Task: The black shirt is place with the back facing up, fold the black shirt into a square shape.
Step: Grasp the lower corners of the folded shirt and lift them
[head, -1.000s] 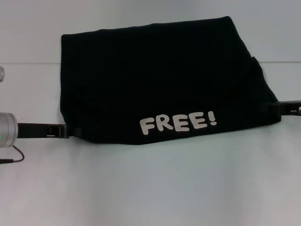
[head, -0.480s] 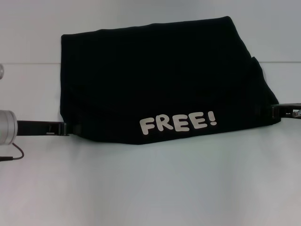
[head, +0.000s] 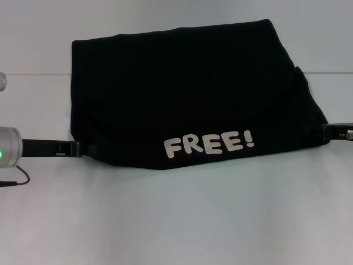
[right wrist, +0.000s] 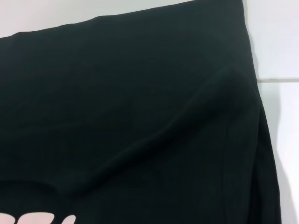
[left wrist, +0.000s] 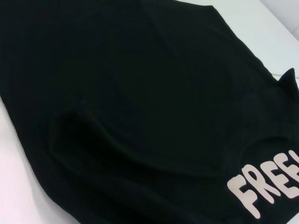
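Note:
The black shirt [head: 182, 94] lies folded on the white table [head: 176, 221] as a wide, roughly four-sided shape. White "FREE!" lettering [head: 209, 144] shows along its near edge. My left gripper [head: 81, 149] sits low at the shirt's near left corner, touching its edge. At the near right corner my right gripper [head: 326, 131] also meets the cloth. The left wrist view is filled by the shirt [left wrist: 140, 93], with part of the lettering [left wrist: 261, 191] and a raised fold. In the right wrist view the shirt [right wrist: 117, 93] shows a diagonal crease.
A thin seam [head: 33, 74] crosses the table behind the shirt's far part. A black cable [head: 16, 179] hangs by my left arm's silver wrist [head: 8, 153]. Bare white tabletop stretches in front of the shirt.
My right gripper has moved down a little and opened slightly more at the shirt's corner. The left gripper has barely shifted. The shirt keeps its shape.

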Robot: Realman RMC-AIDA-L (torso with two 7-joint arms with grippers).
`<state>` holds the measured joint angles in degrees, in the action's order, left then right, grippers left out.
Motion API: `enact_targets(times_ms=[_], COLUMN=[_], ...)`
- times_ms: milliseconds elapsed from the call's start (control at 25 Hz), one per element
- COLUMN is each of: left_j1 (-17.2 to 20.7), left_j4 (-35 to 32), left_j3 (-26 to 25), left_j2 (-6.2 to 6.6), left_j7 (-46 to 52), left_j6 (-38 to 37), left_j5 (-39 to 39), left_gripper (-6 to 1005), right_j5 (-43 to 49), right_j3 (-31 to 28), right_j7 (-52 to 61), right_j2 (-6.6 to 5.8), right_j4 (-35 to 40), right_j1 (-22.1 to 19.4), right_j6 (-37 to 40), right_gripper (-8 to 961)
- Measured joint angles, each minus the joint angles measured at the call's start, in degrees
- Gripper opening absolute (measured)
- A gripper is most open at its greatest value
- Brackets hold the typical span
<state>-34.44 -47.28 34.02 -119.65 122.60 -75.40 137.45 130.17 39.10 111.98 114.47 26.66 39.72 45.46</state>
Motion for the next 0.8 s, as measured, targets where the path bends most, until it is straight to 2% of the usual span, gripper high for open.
enact_targets(times_ms=[440,680,800], left_j1=[-0.21,-0.21,-0.28], left_j4=[0.08,0.08,0.09], left_j3=[0.02,-0.07,-0.13], left_j2=[-0.06,-0.06,-0.06], left_j7=[0.00,0.00,0.00], left_j6=[0.25,0.26,0.26], left_j5=[0.00,0.01,0.01], left_gripper=[-2,-2,-2], right_j5=[-0.01,-0.21,-0.11], right_j3=[0.04,-0.39,-0.42], right_j7=[-0.32,-0.15,-0.20], right_j2=[0.02,-0.51,-0.58], right_j4=[0.12,0.50,0.52], right_j1=[-0.61,-1.57,-1.71], right_j6=[3.39,3.80,3.84], right_gripper=[500,319,87])
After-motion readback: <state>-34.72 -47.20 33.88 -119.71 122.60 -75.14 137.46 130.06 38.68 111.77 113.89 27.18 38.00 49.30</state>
